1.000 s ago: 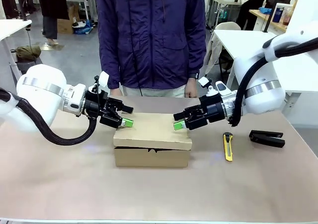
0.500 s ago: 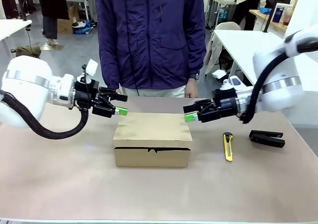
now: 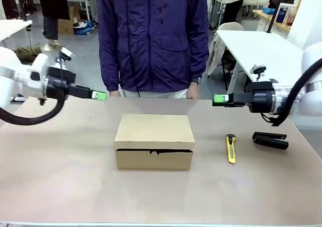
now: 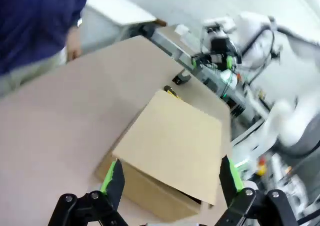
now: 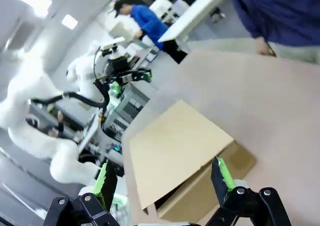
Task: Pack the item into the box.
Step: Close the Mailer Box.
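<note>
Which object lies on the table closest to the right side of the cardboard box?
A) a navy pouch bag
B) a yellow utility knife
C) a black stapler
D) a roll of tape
B: in the front view the yellow utility knife lies just right of the box, while the black stapler lies farther right, beyond the knife.

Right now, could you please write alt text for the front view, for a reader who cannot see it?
A closed cardboard box sits mid-table, with the left gripper and right gripper hovering apart on either side, both empty. A person in a dark jacket stands behind; a yellow knife and black stapler lie to the right.
</note>
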